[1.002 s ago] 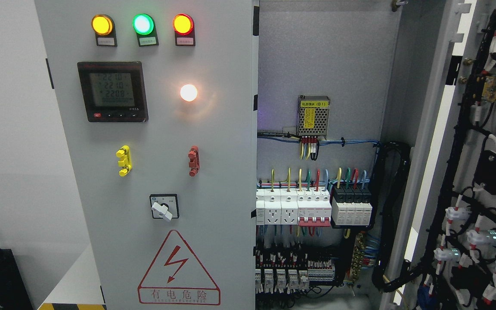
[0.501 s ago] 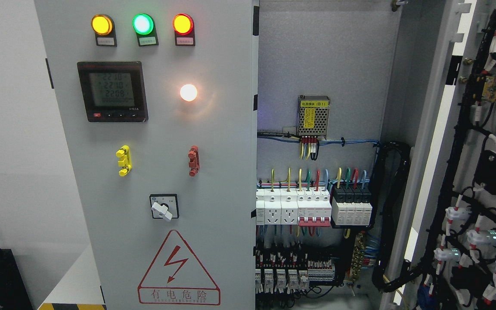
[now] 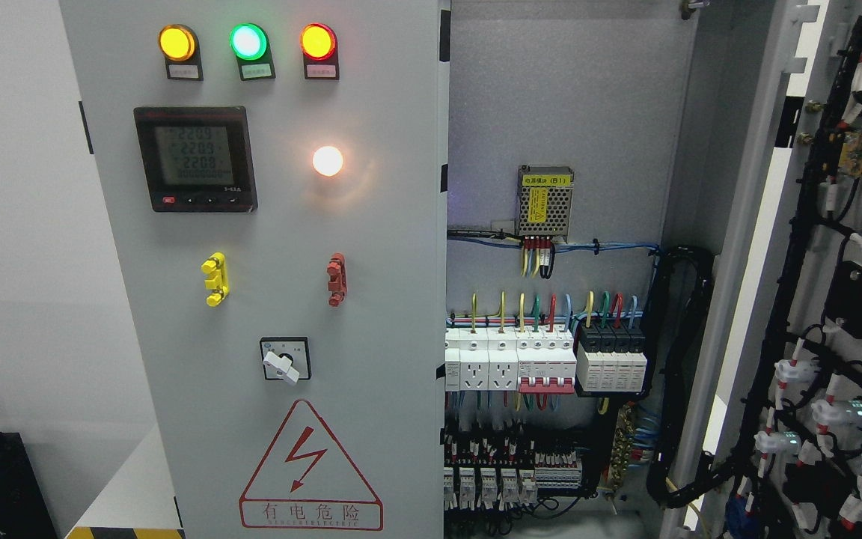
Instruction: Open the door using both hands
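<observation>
1. The right door (image 3: 812,299) of the electrical cabinet stands swung wide open at the picture's right, its inner face with black cable looms and the backs of its fittings turned toward the camera. Its long axis runs upright, and its hinge side cannot be made out.
2. The left door (image 3: 274,299) is shut and faces the camera flat, its free edge upright just left of the open bay.
3. On it sit three indicator lamps (image 3: 248,42) near the top edge, a digital meter (image 3: 195,159) below them, a yellow handle (image 3: 215,279) and a red handle (image 3: 336,279) at mid height, and a rotary switch (image 3: 285,360) above the warning triangle (image 3: 310,468).
4. Inside the bay, a row of breakers (image 3: 543,359) sits below a small power supply (image 3: 545,201).
5. Neither hand shows, so their state and which is nearer cannot be told.
6. Judged from this, the left door remains to open; its free edge by the red handle is the likely purchase.
</observation>
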You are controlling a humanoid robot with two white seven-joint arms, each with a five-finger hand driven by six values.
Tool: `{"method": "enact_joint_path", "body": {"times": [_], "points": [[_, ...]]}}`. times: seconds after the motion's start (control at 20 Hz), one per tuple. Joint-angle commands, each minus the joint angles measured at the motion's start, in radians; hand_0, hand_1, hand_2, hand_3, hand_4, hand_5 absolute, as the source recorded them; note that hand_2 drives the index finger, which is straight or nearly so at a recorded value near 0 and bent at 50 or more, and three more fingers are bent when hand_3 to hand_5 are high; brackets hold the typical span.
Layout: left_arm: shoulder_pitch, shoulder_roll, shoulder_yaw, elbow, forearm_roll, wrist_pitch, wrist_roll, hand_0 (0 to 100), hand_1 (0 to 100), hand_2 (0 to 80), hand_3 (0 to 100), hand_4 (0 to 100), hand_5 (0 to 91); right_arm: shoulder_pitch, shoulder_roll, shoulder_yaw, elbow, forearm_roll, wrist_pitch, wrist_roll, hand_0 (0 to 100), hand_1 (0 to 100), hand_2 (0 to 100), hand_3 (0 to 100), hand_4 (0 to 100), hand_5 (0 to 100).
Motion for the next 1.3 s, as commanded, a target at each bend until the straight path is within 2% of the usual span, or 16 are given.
{"method": "enact_joint_path", "body": {"times": [0.0,0.2,0.3,0.6,0.85,1.1,1.2,1.25], "points": [[0.001,-0.002,-0.001,-0.001,-0.001,0.003,0.000,0,0,0.0,0,0,0.0,-0.126,0.045,0.008,-0.100,-0.008,0.003,0.002,39,0,0,0,0,0],[0.001,-0.002,-0.001,-0.001,0.001,0.002,0.000,0,0,0.0,0,0,0.0,-0.195,0.075,0.004,-0.098,-0.010,0.009,0.002,39,0,0,0,0,0],[-0.001,-0.002,-0.001,-0.001,0.001,0.002,0.000,0,0,0.0,0,0,0.0,-0.233,0.078,0.004,-0.095,-0.010,0.026,0.002,39,0,0,0,0,0],[0.001,-0.002,-0.001,-0.001,0.001,0.003,0.000,0,0,0.0,0,0,0.0,-0.328,0.085,0.005,-0.081,-0.010,0.134,0.002,39,0,0,0,0,0],[-0.001,-0.002,-0.001,-0.001,0.001,0.003,0.000,0,0,0.0,0,0,0.0,-0.405,0.087,0.011,-0.060,-0.013,0.159,0.004,39,0,0,0,0,0],[-0.001,-0.002,-0.001,-0.001,0.001,0.003,0.000,0,0,0.0,0,0,0.0,-0.514,0.101,0.008,-0.049,-0.095,0.302,0.002,39,0,0,0,0,0],[0.001,-0.002,-0.001,-0.001,0.001,0.002,0.000,0,0,0.0,0,0,0.0,-0.545,0.104,0.008,-0.040,-0.097,0.331,0.002,39,0,0,0,0,0],[0.001,-0.002,-0.001,-0.001,-0.001,0.003,0.000,0,0,0.0,0,0,0.0,-0.568,0.116,0.008,-0.032,-0.097,0.343,0.002,39,0,0,0,0,0]]}}
